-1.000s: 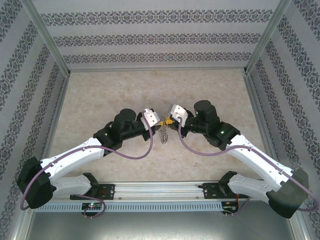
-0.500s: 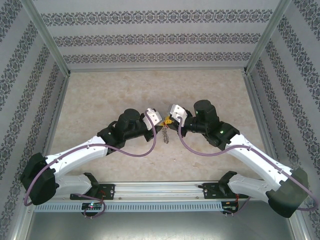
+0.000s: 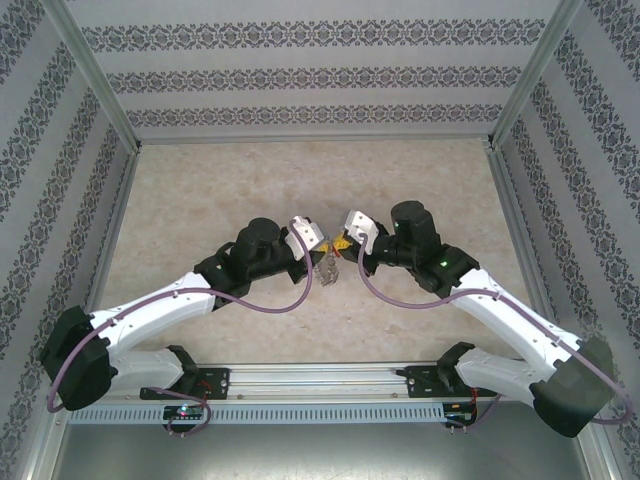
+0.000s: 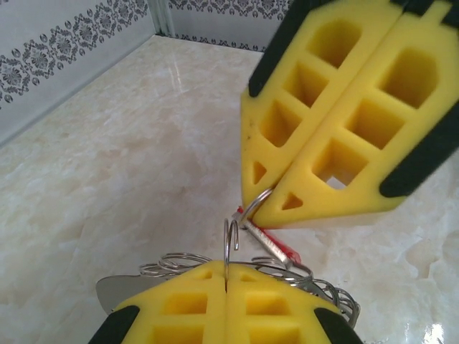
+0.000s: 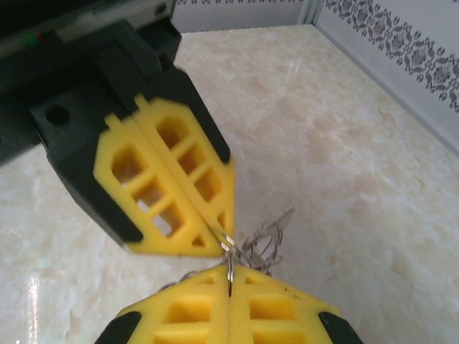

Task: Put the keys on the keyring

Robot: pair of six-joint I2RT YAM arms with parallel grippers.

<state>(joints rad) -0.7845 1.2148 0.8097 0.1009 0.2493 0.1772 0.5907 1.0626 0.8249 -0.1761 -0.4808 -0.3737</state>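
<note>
At the near edge of the counter (image 3: 200, 190), a metal rail (image 3: 320, 378) carries both arm bases, and purple cables (image 3: 270, 310) loop along the arms. Both arms reach in to meet a little nearer than the counter's middle, about midway between its left and right edges.

In the left wrist view, the left pincer (image 4: 226, 283) is pressed fully together with a thin strand of the keyring (image 4: 227, 247) standing up out of the seam between its yellow pads. Those pads cover most of the keys (image 4: 315, 283). Only a fringe of wire loops and flat silver blades pokes out on either side. Just beyond, the right pincer (image 4: 262, 215) is also clamped tight, and a curved bit of wire comes out of its tip. A red-headed key (image 4: 276, 247) lies slantwise just under that tip. Its blade is hard to make out, and whether it already sits on the wire cannot be told.

In the right wrist view, the right pincer (image 5: 229, 279) nips the wire in its seam. The left pincer (image 5: 215, 244) is tip to tip with it, and the keys (image 5: 265, 244) are a blurred tangle just to the side.

From above, the left pincer (image 3: 322, 248) and right pincer (image 3: 338, 243) almost touch. The keys (image 3: 327, 268) hang in a small clump on their near side, too small to count, and it cannot be told whether they touch the counter. Patterned walls (image 3: 320, 75) close the far edge.
</note>
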